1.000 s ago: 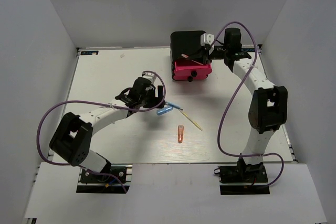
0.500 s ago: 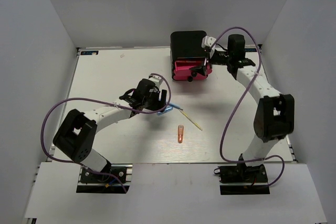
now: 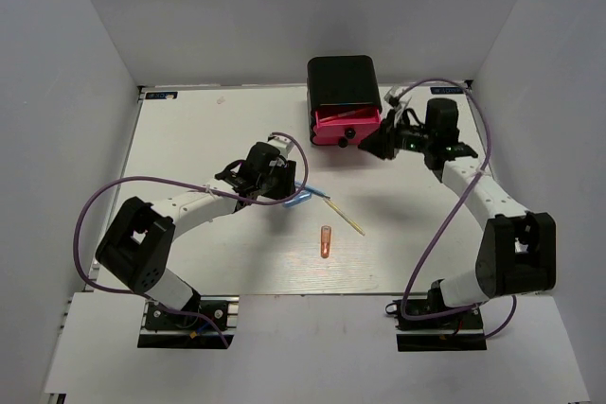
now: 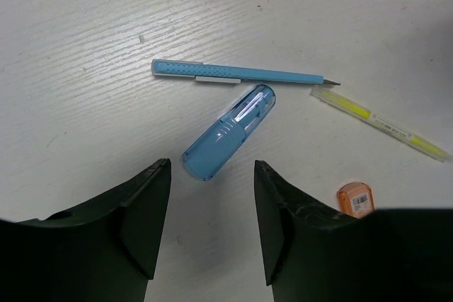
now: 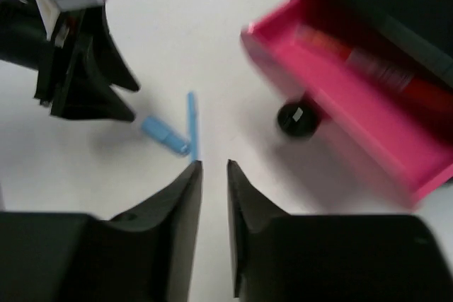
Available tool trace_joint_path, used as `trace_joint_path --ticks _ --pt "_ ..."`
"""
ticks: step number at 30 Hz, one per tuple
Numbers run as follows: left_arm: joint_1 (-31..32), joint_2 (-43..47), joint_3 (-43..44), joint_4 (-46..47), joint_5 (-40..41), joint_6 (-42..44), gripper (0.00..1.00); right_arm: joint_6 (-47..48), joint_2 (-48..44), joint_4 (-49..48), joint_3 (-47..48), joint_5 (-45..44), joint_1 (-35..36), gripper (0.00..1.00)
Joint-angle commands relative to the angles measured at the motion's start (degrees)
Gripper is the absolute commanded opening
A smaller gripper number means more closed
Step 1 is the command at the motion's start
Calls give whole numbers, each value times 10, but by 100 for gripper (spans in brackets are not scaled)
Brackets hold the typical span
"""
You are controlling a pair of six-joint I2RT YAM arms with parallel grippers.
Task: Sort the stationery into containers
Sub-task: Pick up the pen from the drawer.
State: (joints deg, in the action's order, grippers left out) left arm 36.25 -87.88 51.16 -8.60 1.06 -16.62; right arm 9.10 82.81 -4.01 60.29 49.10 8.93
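The black box [image 3: 341,80] stands at the back with one pink drawer [image 3: 347,126] pulled open; an orange-red pen [image 5: 368,68] lies in the drawer [image 5: 333,97]. My right gripper [image 3: 374,146] hangs just right of the drawer, jaws a narrow gap apart and empty [image 5: 214,164]. My left gripper [image 3: 289,186] is open and empty [image 4: 212,167], right behind a short blue marker [image 4: 230,132] on the table. A thin blue pen [image 4: 241,72] and a yellow-green pen [image 4: 382,124] lie beyond it, an orange marker [image 4: 354,199] to its right. In the top view the orange marker [image 3: 327,240] lies alone nearer the front.
The drawer's black knob [image 5: 297,119] points toward the table's middle. The blue marker [image 5: 164,134] and the blue pen [image 5: 191,125] also show in the right wrist view, with the left gripper's fingers [image 5: 85,83] beside them. White walls enclose the table [image 3: 189,139].
My right gripper has drawn back from over the open drawer, to the right and nearer. My left gripper has closed partway, still by the blue marker.
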Motion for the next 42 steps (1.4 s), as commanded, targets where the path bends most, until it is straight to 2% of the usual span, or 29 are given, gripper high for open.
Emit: trace_joint_path --ticks 1,6,7,8,11,13,14,15,17,19,23,27,30,42 --pt "3 10 2 -3 4 -13 60 -63 -20 37 -44 -29 5 30" --pt "3 16 8 -20 -7 -32 60 -206 9 -29 -77 -20 7 49" --pt "3 24 3 -20 -7 -32 62 -219 30 -50 -72 -21 9 52" --pt "3 31 3 -14 -7 -39 64 -259 35 -60 -69 -21 11 58" --pt "3 38 -3 -14 -1 -53 67 -287 60 -79 -55 -19 13 58" --pt "3 51 -9 -8 -1 -66 67 -247 59 -65 -45 -22 20 57" --pt "3 51 -15 -8 -1 -66 67 -225 55 -24 -44 -24 21 57" --pt "3 59 -15 -3 4 -75 67 -128 54 -3 -40 -30 34 55" --pt "3 67 -28 3 4 -83 67 -49 39 69 -59 -61 49 52" --pt "3 74 -34 3 4 -90 68 81 34 97 -76 -79 55 50" --pt "3 79 -40 -5 10 -97 70 208 9 167 -135 -103 90 50" --pt "3 79 -34 -10 17 -97 71 209 2 154 -173 -152 121 52" --pt "-2 79 -34 -10 17 -108 74 199 26 165 -164 -181 140 58" --pt "-2 97 -40 -36 46 -133 77 163 77 110 -167 -305 212 59"
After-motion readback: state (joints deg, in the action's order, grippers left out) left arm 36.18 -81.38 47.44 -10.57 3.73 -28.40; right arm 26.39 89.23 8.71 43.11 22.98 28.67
